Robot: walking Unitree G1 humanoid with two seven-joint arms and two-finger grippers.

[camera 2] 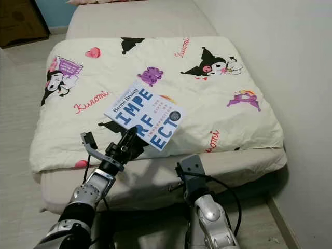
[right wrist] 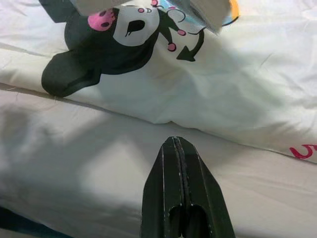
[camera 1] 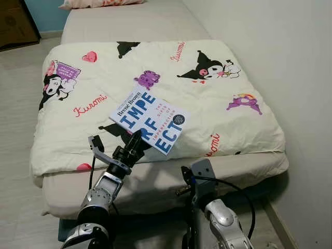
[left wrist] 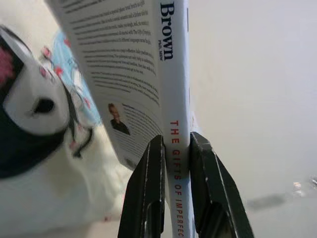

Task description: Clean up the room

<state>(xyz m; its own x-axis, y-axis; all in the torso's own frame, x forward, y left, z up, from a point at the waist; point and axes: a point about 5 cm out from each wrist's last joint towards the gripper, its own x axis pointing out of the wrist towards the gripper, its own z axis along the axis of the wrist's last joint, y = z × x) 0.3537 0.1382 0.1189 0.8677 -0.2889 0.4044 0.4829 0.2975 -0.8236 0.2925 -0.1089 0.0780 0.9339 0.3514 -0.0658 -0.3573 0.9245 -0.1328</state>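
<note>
Book (camera 1: 149,120), white with blue lettering, was held clamped at its spine by the left gripper (left wrist: 174,148), raised above the near edge of the cartoon-printed duvet (camera 1: 218,98) on the bed (camera 1: 155,21). Right gripper (right wrist: 176,148) was pressed closed, empty, beside the duvet's near edge.

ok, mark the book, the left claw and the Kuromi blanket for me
book (camera 1: 150,121), left eye view, middle of the front cover.
left claw (left wrist: 176,148), left wrist view, between the fingertips clamped on the book's spine.
Kuromi blanket (camera 1: 218,104), left eye view, bare cream patch right of the book.
</note>
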